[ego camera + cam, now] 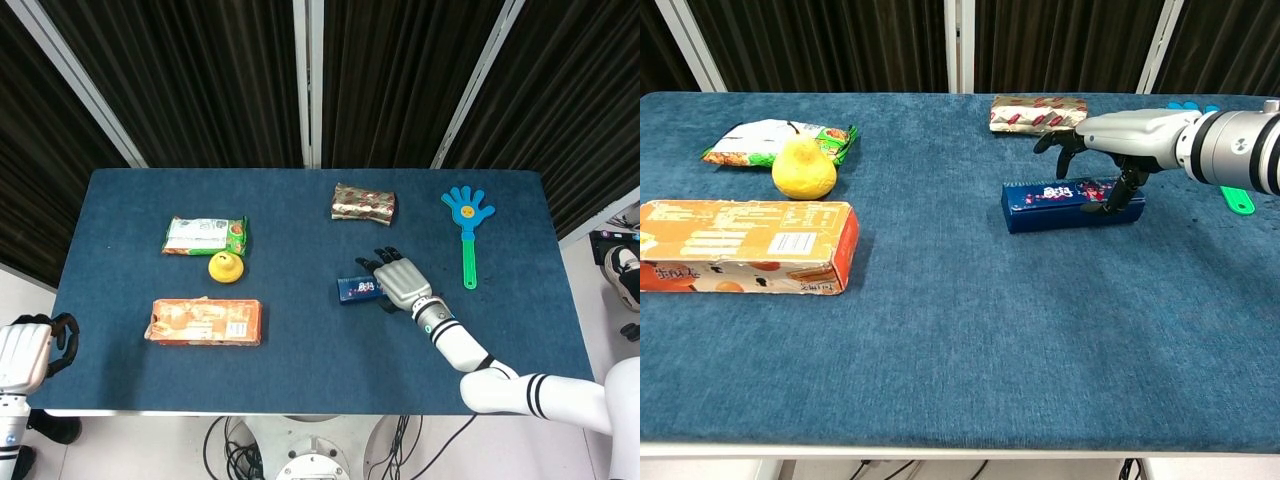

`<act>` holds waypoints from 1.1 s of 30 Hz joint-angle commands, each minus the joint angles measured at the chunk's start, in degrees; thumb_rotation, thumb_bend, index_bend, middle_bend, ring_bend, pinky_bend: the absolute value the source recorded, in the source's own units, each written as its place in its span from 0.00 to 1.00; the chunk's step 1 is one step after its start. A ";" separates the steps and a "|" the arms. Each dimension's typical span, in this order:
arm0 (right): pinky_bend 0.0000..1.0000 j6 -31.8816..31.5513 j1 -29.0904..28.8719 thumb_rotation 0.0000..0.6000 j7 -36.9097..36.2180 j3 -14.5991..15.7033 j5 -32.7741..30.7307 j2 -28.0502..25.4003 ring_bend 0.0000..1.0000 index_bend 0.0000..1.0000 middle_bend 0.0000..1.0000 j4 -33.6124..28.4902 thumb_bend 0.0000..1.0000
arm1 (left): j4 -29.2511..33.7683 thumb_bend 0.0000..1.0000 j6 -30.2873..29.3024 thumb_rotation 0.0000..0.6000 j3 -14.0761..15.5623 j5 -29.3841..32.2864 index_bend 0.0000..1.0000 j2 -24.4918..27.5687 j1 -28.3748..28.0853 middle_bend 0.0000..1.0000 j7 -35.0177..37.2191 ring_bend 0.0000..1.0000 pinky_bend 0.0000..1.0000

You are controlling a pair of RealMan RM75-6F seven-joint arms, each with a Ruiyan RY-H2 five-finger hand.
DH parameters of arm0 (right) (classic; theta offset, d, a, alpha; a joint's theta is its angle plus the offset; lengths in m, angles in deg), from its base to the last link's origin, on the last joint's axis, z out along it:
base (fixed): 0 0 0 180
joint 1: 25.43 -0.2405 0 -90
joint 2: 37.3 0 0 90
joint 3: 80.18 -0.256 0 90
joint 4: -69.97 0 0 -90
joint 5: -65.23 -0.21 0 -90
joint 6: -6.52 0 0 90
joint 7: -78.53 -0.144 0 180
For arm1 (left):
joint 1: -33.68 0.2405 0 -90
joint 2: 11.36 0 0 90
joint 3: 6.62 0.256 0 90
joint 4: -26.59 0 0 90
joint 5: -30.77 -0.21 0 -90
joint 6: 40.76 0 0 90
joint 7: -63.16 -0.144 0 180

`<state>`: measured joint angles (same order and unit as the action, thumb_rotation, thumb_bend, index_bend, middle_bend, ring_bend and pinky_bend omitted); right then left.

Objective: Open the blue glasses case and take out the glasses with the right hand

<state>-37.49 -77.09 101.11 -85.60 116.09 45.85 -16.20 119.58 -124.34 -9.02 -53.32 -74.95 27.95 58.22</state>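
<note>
Right of centre on the counter [300, 340], the blue glasses case [1072, 203] is lying closed, and the right hand [1110, 145] is hovering over its right end, thumb touching, fingers spread, holding nothing. Left hand [25, 355] is hanging curled, empty, off the counter's left corner.

My table [300, 340] is covered in dark blue cloth. On it lie 6 things: a closed blue glasses case [1072, 203], a gold foil packet [363, 203], a blue hand clapper [468, 228], a green snack packet [205, 236], a yellow fruit [226, 267] just beside it, and an orange box [204, 322].
</note>
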 commanded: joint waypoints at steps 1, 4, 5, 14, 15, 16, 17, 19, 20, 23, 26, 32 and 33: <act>0.00 0.05 -0.04 1.00 0.04 0.09 -0.08 0.01 0.00 0.10 0.24 0.01 0.37 | 0.04 0.36 -0.01 1.00 0.01 -0.01 0.71 0.05 0.01 0.69 0.04 0.52 0.48; 0.00 0.05 -0.12 1.00 0.07 0.12 -0.26 0.03 0.00 0.10 0.24 0.04 0.39 | 0.04 0.36 0.02 1.00 0.01 0.00 0.71 0.06 0.00 0.69 0.09 0.52 0.48; 0.00 0.06 -0.14 1.00 0.08 0.14 -0.31 0.05 0.00 0.11 0.24 0.04 0.39 | 0.04 0.36 0.02 1.00 0.00 0.01 0.71 0.07 -0.01 0.69 0.11 0.52 0.48; 0.00 -0.02 -0.36 1.00 0.22 0.32 -0.45 0.64 0.00 0.12 0.25 0.56 0.42 | 0.03 0.36 0.04 1.00 0.03 -0.01 0.71 0.09 -0.01 0.69 0.21 0.52 0.48; 0.00 -0.02 -0.39 1.00 0.22 0.33 -0.43 0.72 0.00 0.12 0.26 0.62 0.42 | 0.03 0.36 0.04 1.00 0.03 -0.01 0.71 0.09 -0.01 0.69 0.22 0.52 0.48; 0.00 0.00 -0.42 1.00 0.23 0.34 -0.42 0.77 0.00 0.12 0.26 0.68 0.42 | 0.03 0.36 0.04 1.00 0.03 -0.01 0.71 0.09 -0.01 0.69 0.23 0.52 0.48; 0.00 -0.01 -0.44 1.00 0.23 0.34 -0.42 0.84 0.00 0.12 0.26 0.74 0.42 | 0.02 0.36 0.04 1.00 0.03 -0.01 0.71 0.10 -0.01 0.69 0.26 0.52 0.48; 0.00 -0.01 -0.50 1.00 0.24 0.33 -0.40 0.98 0.00 0.12 0.26 0.90 0.42 | 0.02 0.36 0.05 1.00 0.04 -0.03 0.71 0.10 -0.01 0.69 0.31 0.52 0.48; 0.00 -0.06 -0.53 1.00 0.29 0.34 -0.37 1.05 0.00 0.13 0.26 1.01 0.42 | 0.02 0.36 0.05 1.00 0.03 -0.02 0.71 0.10 -0.02 0.69 0.33 0.52 0.48; 0.00 -0.01 -0.60 1.00 0.32 0.37 -0.40 1.25 0.00 0.13 0.26 1.20 0.43 | 0.02 0.36 0.09 1.00 0.05 -0.02 0.71 0.13 -0.02 0.69 0.40 0.52 0.48; 0.00 -0.08 -0.66 1.00 0.37 0.33 -0.46 1.34 0.00 0.15 0.27 1.34 0.47 | 0.01 0.36 0.10 1.00 0.06 -0.05 0.71 0.16 -0.03 0.69 0.48 0.52 0.48; 0.00 1.12 -0.87 1.00 0.27 0.62 -1.50 0.59 0.00 0.17 0.28 0.76 0.75 | 0.02 0.36 0.15 1.00 0.07 -0.04 0.71 0.21 -0.04 0.69 0.60 0.52 0.48; 0.00 1.52 -0.85 1.00 -0.03 0.62 -1.86 0.07 0.00 0.17 0.28 0.28 0.78 | 0.03 0.36 0.14 1.00 0.07 -0.04 0.71 0.21 -0.04 0.69 0.61 0.52 0.48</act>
<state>-36.32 -77.93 101.32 -85.02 114.56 46.32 -15.54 119.61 -124.20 -8.95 -53.36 -74.75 27.91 58.83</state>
